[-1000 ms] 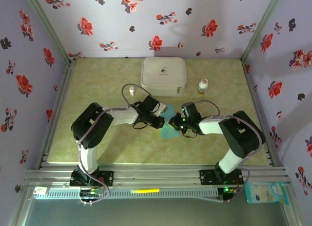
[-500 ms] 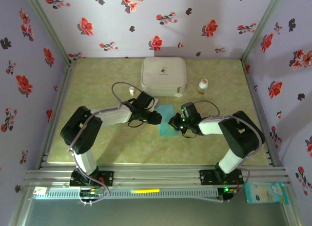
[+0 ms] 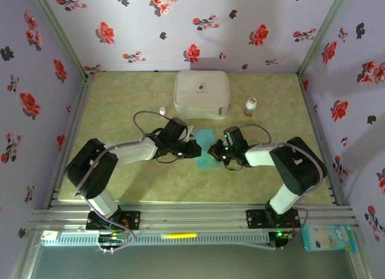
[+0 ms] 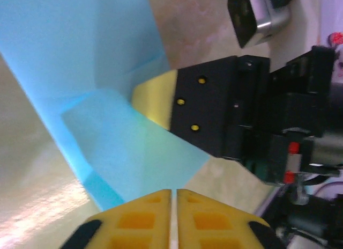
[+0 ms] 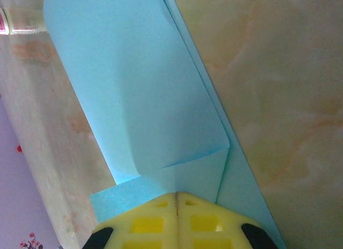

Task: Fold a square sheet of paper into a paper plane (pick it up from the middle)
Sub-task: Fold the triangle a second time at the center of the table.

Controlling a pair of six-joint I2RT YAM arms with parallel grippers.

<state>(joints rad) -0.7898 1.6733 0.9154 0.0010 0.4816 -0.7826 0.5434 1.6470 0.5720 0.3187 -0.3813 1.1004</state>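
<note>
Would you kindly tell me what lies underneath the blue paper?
The folded blue paper lies on the marbled tabletop, which shows beside it. The patch directly beneath is covered, as are the paper's lower layers.

The left tool (image 4: 174,192), yellow fingers pressed together, hovers near the edge of a thin, partly folded light blue-teal sheet of paper (image 4: 80,56) on the beige marbled table (image 4: 32,174). The black right tool (image 4: 153,100) has its yellow tip on the paper.
</note>
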